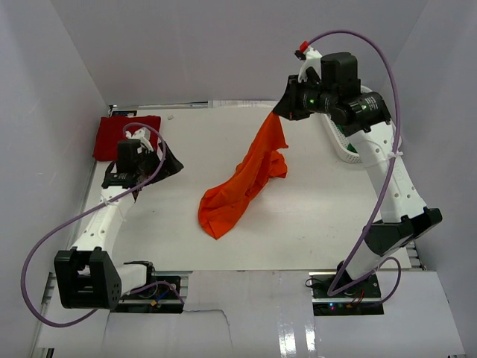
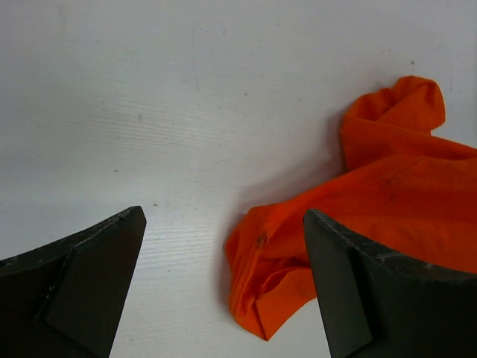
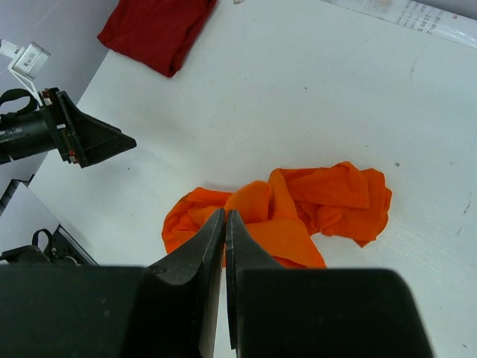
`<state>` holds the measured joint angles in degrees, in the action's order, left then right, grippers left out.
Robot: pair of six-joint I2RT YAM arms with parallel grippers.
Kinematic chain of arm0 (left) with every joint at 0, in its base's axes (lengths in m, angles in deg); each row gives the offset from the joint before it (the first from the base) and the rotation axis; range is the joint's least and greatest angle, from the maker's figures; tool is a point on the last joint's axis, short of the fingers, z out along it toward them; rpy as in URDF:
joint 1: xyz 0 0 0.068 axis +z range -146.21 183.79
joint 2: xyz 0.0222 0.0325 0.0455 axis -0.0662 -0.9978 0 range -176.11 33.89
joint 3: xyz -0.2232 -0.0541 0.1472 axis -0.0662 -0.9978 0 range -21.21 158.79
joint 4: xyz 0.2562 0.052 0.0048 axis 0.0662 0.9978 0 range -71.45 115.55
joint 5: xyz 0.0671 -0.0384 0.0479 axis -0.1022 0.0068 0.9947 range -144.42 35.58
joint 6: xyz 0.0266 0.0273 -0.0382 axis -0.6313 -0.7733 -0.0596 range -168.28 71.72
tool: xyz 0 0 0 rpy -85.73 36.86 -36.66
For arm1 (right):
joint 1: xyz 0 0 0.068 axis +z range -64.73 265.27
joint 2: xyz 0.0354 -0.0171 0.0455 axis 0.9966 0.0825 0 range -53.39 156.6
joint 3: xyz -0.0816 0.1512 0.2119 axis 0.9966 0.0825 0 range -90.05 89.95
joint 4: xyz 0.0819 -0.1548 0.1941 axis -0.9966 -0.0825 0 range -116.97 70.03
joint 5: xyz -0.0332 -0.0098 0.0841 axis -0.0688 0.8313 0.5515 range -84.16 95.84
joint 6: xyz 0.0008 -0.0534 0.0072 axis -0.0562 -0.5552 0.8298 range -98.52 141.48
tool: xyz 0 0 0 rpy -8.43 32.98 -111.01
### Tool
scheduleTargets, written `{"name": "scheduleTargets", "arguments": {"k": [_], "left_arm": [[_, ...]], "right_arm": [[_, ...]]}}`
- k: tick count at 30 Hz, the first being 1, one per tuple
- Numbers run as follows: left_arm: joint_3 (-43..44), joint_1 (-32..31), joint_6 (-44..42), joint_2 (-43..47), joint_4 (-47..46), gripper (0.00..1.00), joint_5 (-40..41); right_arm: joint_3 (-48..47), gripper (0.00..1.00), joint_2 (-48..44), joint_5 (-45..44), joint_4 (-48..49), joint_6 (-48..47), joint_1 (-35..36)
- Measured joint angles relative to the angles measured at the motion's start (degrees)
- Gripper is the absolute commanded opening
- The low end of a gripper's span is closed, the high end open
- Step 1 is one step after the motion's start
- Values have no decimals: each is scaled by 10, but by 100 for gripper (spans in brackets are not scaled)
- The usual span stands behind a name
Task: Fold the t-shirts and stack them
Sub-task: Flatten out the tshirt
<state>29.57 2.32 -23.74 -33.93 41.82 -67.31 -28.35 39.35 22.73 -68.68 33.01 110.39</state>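
Orange shirt: one end is pinched and lifted at the far right. The rest drapes down and leftward to a crumpled heap on the middle of the counter.
Right end effector: fingers pressed together on the shirt's upper end, raised well above the counter.
Left end effector: fingers spread wide with nothing between them, low over the counter. The heap's lower end lies to its right, apart from it.
Red shirt: folded flat in the far left corner, just behind the left end effector.
Basket: white mesh, at the right edge, partly hidden by the right arm.
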Motion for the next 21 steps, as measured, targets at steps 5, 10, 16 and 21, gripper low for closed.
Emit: {"name": "scheduleTargets", "arguments": {"k": [5,10,16,21], "left_arm": [[16,-24,-10,-43,-4,98,-47],[33,-51,-16,-67,0,98,-53],[35,-54,13,-20,36,98,57],[35,-46,62,64,53,98,154]], "right_arm": [[0,8,0,-10,-14,1,-11],[-5,8,12,6,-32,-1,-23],[-12,8,78,52,-69,-60,96],[15,8,129,101,-94,-114,223]]}}
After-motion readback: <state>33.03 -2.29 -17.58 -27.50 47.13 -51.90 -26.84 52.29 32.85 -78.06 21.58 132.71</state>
